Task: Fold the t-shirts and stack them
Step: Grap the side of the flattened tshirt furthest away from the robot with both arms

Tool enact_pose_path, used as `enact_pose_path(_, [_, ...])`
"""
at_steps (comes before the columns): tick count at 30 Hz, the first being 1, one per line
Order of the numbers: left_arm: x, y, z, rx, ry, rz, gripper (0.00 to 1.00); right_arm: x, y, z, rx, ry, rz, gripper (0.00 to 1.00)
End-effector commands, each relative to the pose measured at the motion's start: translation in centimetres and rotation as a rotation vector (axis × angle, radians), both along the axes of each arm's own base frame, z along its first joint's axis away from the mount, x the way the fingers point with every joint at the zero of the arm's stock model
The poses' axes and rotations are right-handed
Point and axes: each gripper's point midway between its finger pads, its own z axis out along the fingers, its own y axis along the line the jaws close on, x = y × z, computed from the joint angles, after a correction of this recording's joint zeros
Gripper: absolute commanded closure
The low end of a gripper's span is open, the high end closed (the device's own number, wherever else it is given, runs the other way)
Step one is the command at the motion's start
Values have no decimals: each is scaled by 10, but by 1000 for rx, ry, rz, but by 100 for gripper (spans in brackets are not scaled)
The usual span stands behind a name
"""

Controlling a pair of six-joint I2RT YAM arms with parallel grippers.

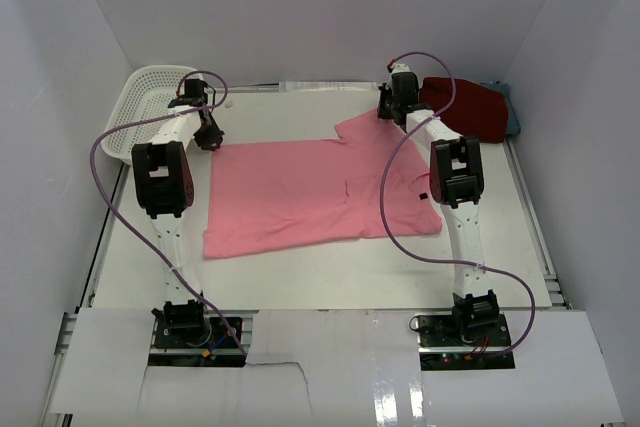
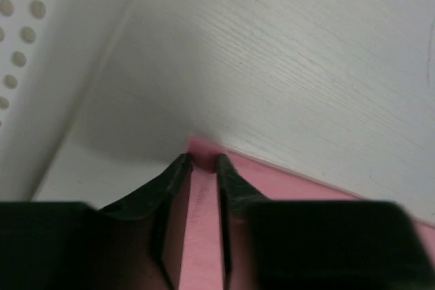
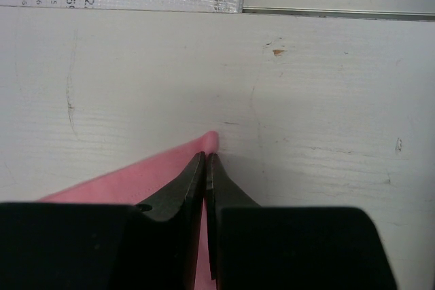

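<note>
pink t-shirt [image 1: 300,197] flat on the table [image 1: 290,112], white basket [image 1: 140,112] crowding its far-left corner, dark red t-shirt [image 1: 470,107] off its far-right, bare room past its far edge. right gripper [image 3: 206,156] pinches its sleeve tip, left gripper [image 2: 202,161] slightly spread astride that left corner

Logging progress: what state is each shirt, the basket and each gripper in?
pink t-shirt: spread out on the table
dark red t-shirt: folded, far right
teal-grey t-shirt: mostly hidden behind it
basket: open side up, far left
left gripper: slightly open around pink corner
right gripper: shut on pink corner
</note>
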Motion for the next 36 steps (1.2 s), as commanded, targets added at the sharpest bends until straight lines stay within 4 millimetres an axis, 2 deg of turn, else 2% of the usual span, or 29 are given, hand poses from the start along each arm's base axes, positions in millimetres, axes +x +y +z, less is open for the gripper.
enact_pose_path(1, [-15, 7, -34, 37, 86, 9, 74, 1, -3, 36, 2, -48, 11, 92])
enact_pose_path(4, [-16, 5, -36, 32, 90, 0, 82, 1, -5, 35, 3, -46, 7, 92])
enact_pose_path(6, [-16, 1, -35, 24, 87, -7, 93, 0, -6, 36, 3, -46, 5, 92])
enact_pose_path(9, [-13, -8, -33, 13, 78, -33, 100, 3, -9, 42, 14, -60, -5, 92])
enact_pose_path(10, [-13, -11, -30, 5, 73, -39, 100, 3, -5, 44, 35, -60, 17, 92])
enact_pose_path(14, [-9, -15, -19, 4, 48, -51, 100, 11, -10, 69, 53, -106, 11, 92])
enact_pose_path(16, [-8, -33, -8, 9, 29, -87, 100, 14, -13, 84, 57, -135, 11, 92])
enact_pose_path(22, [-7, -49, 21, 48, -22, -120, 100, 15, -12, 126, 56, -228, 47, 92])
enact_pose_path(23, [-6, -51, 30, 53, -39, -124, 100, 14, -11, 129, 53, -234, 60, 92])
enact_pose_path(28, [-7, -58, 39, 65, -56, -141, 100, 8, -9, 144, 56, -253, 89, 92])
enact_pose_path(36, [-10, -50, 53, 105, -68, -122, 100, -3, -7, 143, 44, -240, 124, 92])
